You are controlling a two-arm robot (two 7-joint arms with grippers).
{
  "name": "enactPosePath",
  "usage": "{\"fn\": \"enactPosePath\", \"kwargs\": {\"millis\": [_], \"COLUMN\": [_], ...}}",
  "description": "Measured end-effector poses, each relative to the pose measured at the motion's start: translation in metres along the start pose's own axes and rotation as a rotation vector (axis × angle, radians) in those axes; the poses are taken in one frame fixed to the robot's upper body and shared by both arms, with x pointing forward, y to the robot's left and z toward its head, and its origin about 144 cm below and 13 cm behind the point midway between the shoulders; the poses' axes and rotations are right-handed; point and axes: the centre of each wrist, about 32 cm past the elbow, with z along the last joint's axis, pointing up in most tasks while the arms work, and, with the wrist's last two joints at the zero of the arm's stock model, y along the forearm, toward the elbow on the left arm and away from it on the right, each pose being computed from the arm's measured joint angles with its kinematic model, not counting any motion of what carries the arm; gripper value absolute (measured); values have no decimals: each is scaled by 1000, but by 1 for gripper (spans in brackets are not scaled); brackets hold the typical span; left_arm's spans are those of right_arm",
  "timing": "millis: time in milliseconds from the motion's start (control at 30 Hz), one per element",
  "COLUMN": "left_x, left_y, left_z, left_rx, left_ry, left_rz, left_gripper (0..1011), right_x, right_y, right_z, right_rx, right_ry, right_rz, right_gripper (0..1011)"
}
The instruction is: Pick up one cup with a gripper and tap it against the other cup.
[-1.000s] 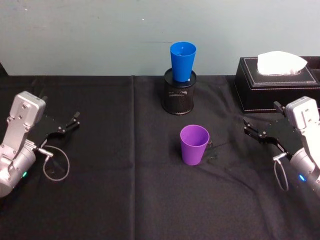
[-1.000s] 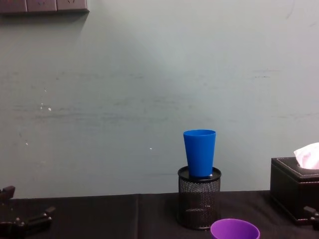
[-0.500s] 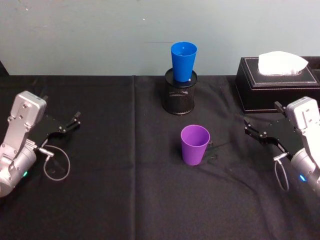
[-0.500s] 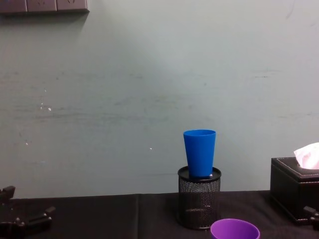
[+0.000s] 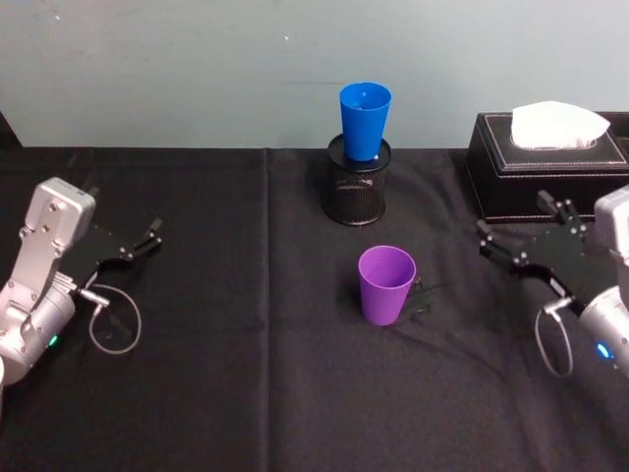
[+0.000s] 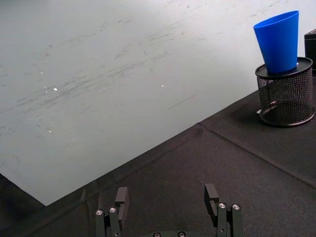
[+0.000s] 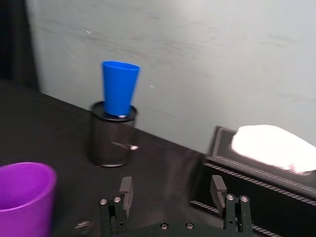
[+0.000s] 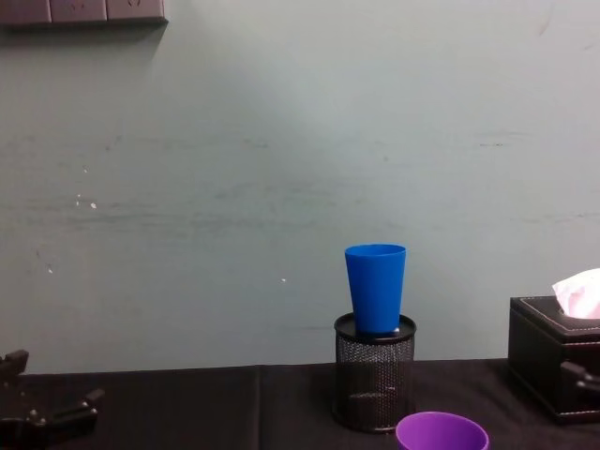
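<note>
The purple cup [image 5: 385,285] stands upright on the black cloth at mid-table; its rim [image 8: 441,433] shows low in the chest view, and it sits near my right gripper in the right wrist view [image 7: 22,197]. Behind it the blue cup [image 5: 365,121] [image 8: 375,288] [image 7: 119,89] [image 6: 279,42] stands upright on an upturned black mesh pen holder [image 5: 357,192]. My right gripper [image 5: 513,231] [image 7: 171,190] hovers open and empty to the right of the purple cup, well apart from it. At the far left my left gripper [image 5: 123,224] [image 6: 166,197] is open and empty.
A black tissue box [image 5: 545,167] [image 7: 261,168] with white tissue stands at the back right, just behind the right gripper. A pale wall runs along the table's far edge. Loose cable loops hang by each wrist.
The right gripper has lifted and edged slightly forward, in front of the tissue box. The cups and the left arm have stayed put.
</note>
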Motion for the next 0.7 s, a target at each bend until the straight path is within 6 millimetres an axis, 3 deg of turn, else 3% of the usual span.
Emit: {"fn": "enactPosePath", "kwargs": {"millis": [367, 700], "left_x": [0, 0], "left_y": [0, 0], "left_z": [0, 0], "left_rx": [0, 0], "left_ry": [0, 0], "left_rz": [0, 0], "left_gripper": [1005, 1005], "right_x": [-17, -40], "right_y": [-32, -24], "right_z": [-21, -25], "right_rx": [-55, -24], "right_ry": [212, 232], "right_rz": [268, 377], "right_gripper": [1003, 1003]}}
